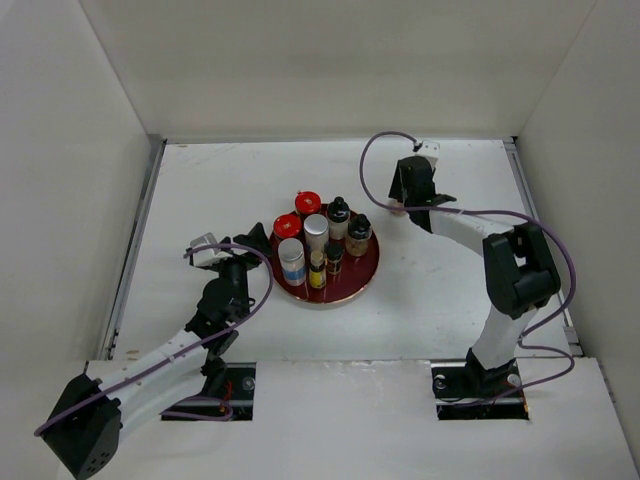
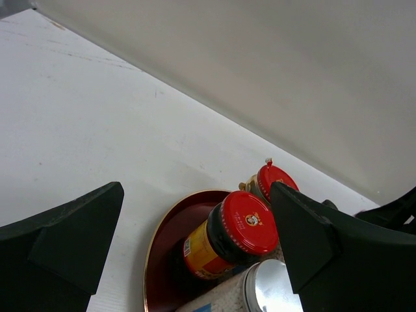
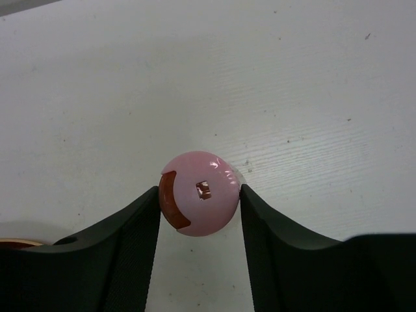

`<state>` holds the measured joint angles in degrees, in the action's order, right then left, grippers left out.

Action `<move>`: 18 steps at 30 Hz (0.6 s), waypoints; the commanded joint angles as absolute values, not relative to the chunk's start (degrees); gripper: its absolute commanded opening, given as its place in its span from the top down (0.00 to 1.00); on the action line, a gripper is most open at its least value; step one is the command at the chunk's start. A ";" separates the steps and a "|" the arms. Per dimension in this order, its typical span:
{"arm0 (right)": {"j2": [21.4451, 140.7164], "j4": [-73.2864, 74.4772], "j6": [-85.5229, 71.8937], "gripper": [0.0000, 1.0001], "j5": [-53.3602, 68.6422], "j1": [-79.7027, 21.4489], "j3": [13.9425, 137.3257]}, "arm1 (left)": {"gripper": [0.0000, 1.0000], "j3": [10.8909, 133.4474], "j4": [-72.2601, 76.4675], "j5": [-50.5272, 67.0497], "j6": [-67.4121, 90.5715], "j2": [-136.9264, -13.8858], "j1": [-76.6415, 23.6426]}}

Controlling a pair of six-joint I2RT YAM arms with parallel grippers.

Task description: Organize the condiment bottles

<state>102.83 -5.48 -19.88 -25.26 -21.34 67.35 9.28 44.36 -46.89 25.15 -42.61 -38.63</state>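
Clasping pink-capped bottle, right end effector; left end effector agape.

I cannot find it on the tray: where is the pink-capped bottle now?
In the top view, the pink-capped bottle stands on the bare table to the right of the red tray, toward the far wall, gripped between the right gripper's fingers.

Body of pink-capped bottle, unseen beneath cap
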 commanded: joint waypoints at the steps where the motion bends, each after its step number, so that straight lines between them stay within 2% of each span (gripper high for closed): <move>1: 102.48 -7.90 -19.95 0.49 -26.36 -21.22 67.86 | 0.00 9.32 46.67 -46.32 26.19 -42.63 -38.19; 5: 99.07 -8.44 -19.86 0.52 -28.12 -21.48 66.19 | 0.00 9.32 46.58 -46.32 26.19 -42.54 -38.10; 11: 83.87 -9.32 -21.71 0.52 -30.32 -25.61 55.39 | 0.00 9.23 46.67 -46.14 26.54 -42.71 -37.92; 18: 68.13 -2.30 -22.41 0.52 -36.03 -36.68 44.66 | 0.00 9.67 46.67 -45.97 26.81 -43.59 -37.57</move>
